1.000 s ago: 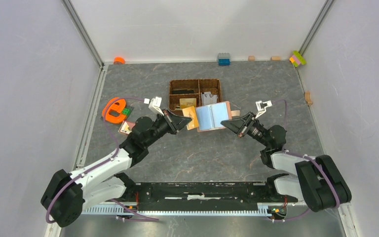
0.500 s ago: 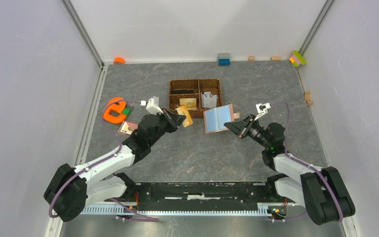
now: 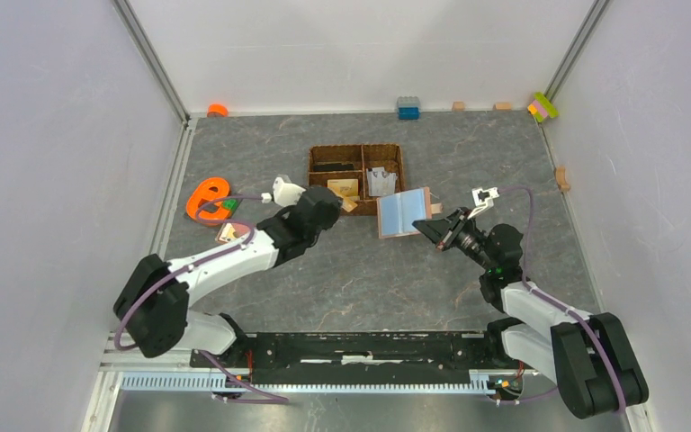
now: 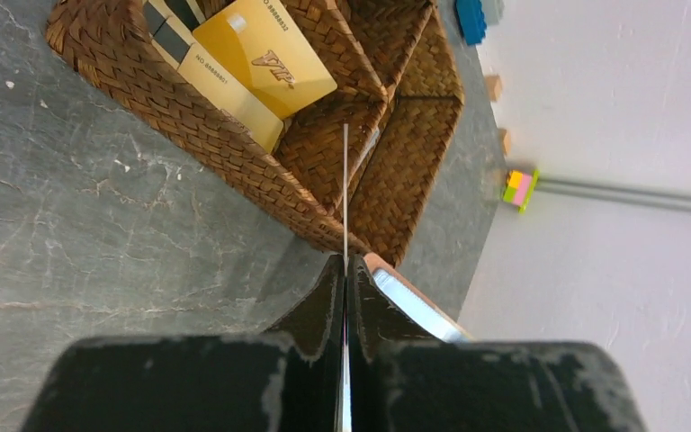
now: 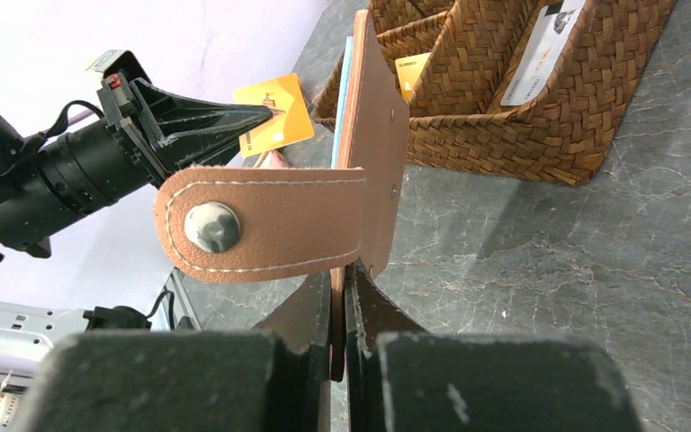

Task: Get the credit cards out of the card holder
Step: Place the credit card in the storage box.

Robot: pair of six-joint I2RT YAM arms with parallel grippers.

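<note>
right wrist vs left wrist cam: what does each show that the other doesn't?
Right wrist only: the right pincer shut on the card holder, its snap tab and stud; the gold card face-on in the left pincer. Left wrist only: that card edge-on as a thin line; a blue brick and coloured blocks by the wall. Both: the woven basket, the card holder, the grey table.

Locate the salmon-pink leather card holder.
Top view, right of centre: salmon-pink leather card holder clamped in the right end effector, at the brown woven basket's near-right corner.
</note>
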